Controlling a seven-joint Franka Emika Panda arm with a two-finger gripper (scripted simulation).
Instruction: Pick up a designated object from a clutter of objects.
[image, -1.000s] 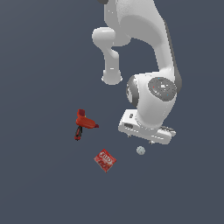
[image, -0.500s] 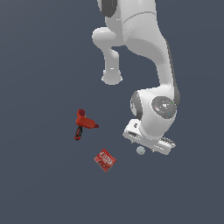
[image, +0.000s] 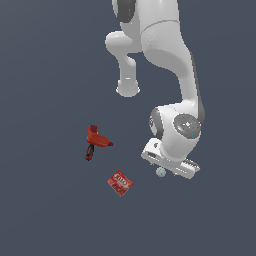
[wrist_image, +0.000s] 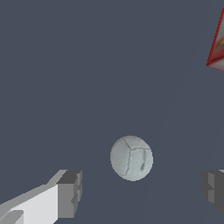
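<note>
Currently gripper (wrist_image: 142, 192) low over dark grey floor (image: 45, 210), fingers spread wide, nothing grasped. Small white-grey ball with seam lines (wrist_image: 131, 158) lies on floor between two grey fingertip pads (wrist_image: 70, 193), touching neither. Exterior view: ball (image: 161, 172) partly hidden under white gripper body (image: 170, 161). Flat red square packet (image: 120, 183) near ball, toward exterior view's left; its corner (wrist_image: 216, 48) shows at wrist view edge. Red drill-shaped tool with dark handle (image: 95, 141) farther toward exterior view's left, apart from packet.
</note>
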